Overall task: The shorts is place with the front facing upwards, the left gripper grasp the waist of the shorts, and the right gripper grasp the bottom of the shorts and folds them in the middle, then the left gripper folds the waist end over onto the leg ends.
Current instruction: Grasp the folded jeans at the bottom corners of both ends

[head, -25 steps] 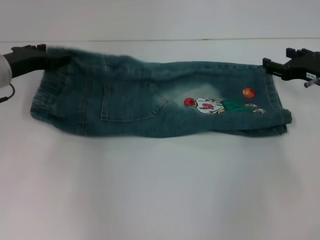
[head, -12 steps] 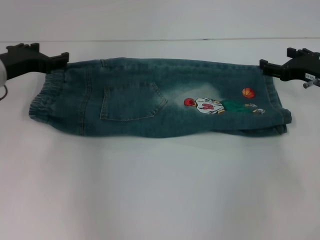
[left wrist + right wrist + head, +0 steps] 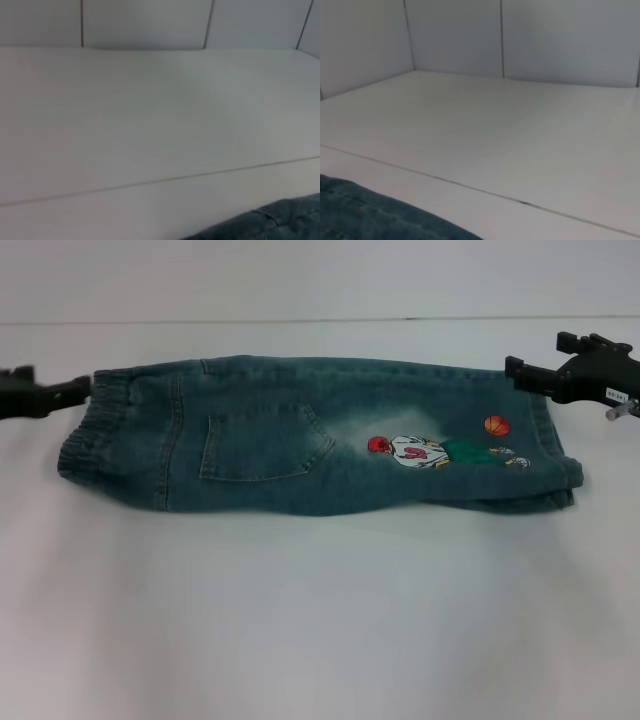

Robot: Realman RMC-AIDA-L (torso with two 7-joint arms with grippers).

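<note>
The blue denim shorts (image 3: 300,435) lie flat on the white table (image 3: 320,620), folded lengthwise. A back pocket and a cartoon basketball print (image 3: 440,450) face up. The elastic waist (image 3: 90,430) is at the left and the leg ends (image 3: 555,465) at the right. My left gripper (image 3: 82,390) sits just off the waist's far corner, open and holding nothing. Open too, my right gripper (image 3: 515,370) hovers at the far corner of the leg ends, with no cloth lifted. A strip of denim shows in the left wrist view (image 3: 270,222) and in the right wrist view (image 3: 365,215).
The white table stretches wide in front of the shorts, with a seam line (image 3: 320,319) running behind them. Pale wall panels (image 3: 520,35) stand at the back.
My left gripper has let go of the waist and pulled back to the left; the waist has dropped flat. My right gripper has shifted slightly left over the leg corner.
</note>
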